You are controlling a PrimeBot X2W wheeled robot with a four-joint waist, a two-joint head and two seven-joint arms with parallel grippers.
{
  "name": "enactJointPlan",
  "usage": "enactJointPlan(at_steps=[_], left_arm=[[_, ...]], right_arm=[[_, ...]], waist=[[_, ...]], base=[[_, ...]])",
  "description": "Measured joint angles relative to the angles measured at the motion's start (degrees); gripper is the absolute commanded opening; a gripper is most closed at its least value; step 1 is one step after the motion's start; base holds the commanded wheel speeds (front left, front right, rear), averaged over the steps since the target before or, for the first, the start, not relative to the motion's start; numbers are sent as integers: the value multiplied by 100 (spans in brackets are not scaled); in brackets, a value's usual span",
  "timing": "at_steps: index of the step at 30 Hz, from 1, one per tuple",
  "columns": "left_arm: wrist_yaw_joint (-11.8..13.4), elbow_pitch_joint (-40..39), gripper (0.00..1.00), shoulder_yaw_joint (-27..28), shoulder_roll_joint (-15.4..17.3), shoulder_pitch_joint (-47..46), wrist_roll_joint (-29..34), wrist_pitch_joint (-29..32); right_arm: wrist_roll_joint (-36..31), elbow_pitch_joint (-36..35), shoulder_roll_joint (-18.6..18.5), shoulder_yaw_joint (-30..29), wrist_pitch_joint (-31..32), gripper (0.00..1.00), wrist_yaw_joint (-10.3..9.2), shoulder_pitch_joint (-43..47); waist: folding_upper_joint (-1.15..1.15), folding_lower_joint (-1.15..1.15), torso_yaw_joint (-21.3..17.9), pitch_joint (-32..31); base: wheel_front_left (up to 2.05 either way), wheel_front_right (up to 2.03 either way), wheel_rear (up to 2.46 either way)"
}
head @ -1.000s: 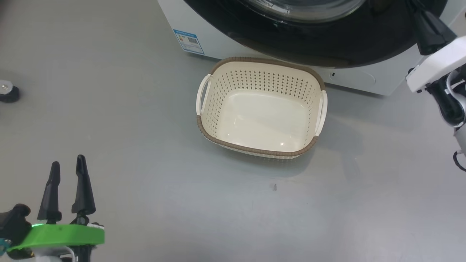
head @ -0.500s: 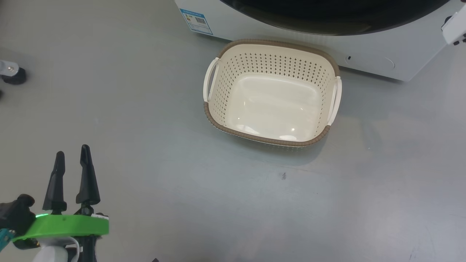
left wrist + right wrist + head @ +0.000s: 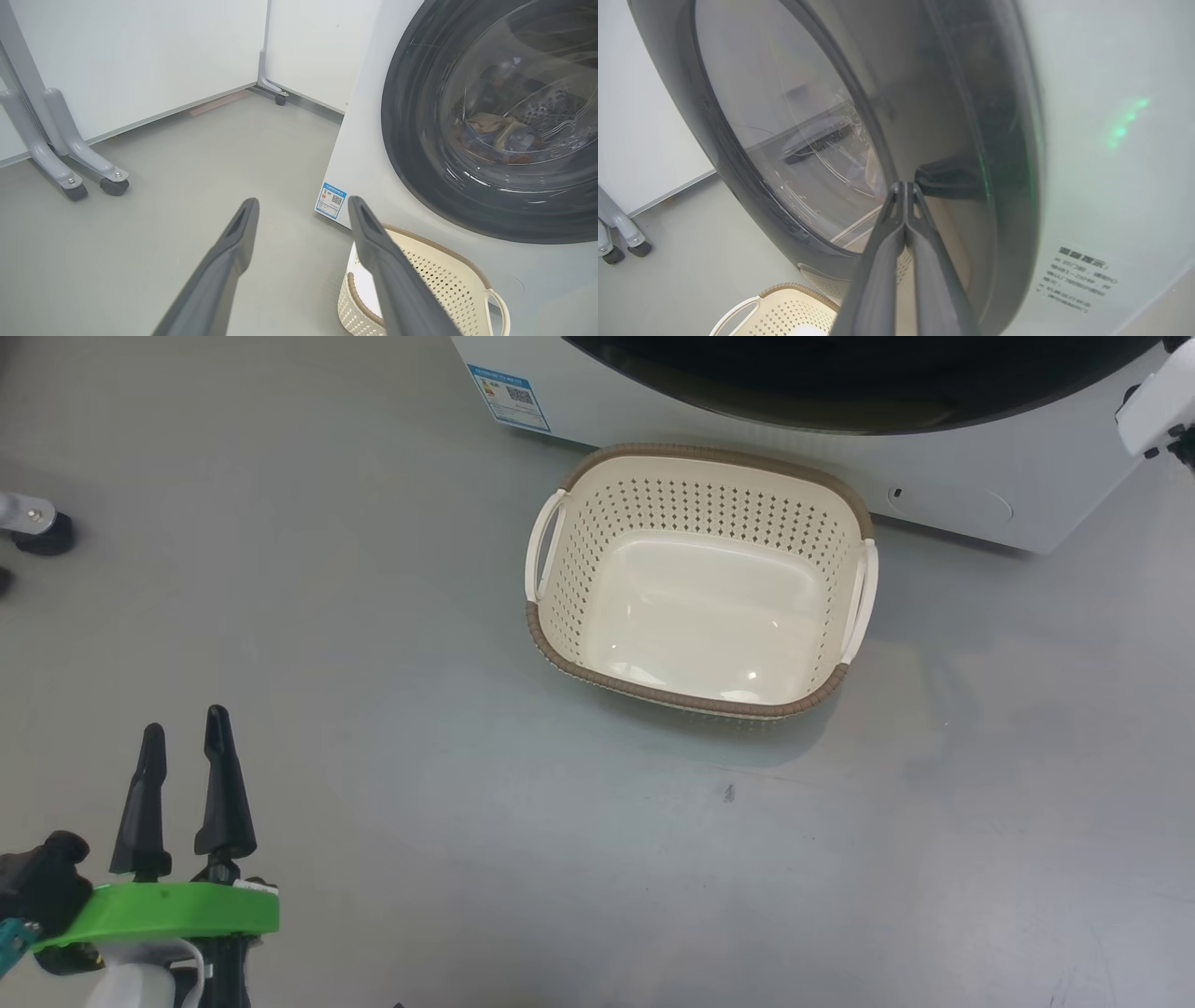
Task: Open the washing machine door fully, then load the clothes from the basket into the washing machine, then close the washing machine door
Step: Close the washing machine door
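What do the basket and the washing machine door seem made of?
The basket looks like moulded cream plastic, glossy: holes in its walls, glints on its bottom, brown woven-look rim. The washing machine door seems clear glass in a glossy dark rim, probably plastic: clothes show through it.

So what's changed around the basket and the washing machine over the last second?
Mostly the head camera shifted, so the whole scene slid a little. The right arm drew up toward the view's top right corner. The basket stayed empty in front of the washing machine, the left hand stayed open, nothing gripped or released.
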Motion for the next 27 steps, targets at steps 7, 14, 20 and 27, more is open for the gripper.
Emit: enactJointPlan(at_steps=[7, 14, 20, 27], left_arm=[[0, 21, 100, 26, 2, -2, 2, 0], [0, 29, 100, 32, 37, -4, 52, 0], [0, 41, 100, 37, 131, -1, 65, 0], [0, 35, 100, 20, 277, 12, 185, 0]], right_arm=[[1, 208, 82, 36, -112, 0, -1, 9], [4, 358, 250, 74, -310, 100, 0, 114], [13, 521, 432, 192, -389, 100, 0, 441], [124, 621, 659, 225, -501, 100, 1, 786]], waist=[[0, 0, -48, -115], [0, 0, -120, -315], [0, 0, -238, -545], [0, 0, -498, -895]], base=[[0, 0, 0], [0, 0, 0], [0, 0, 0], [0, 0, 0]])
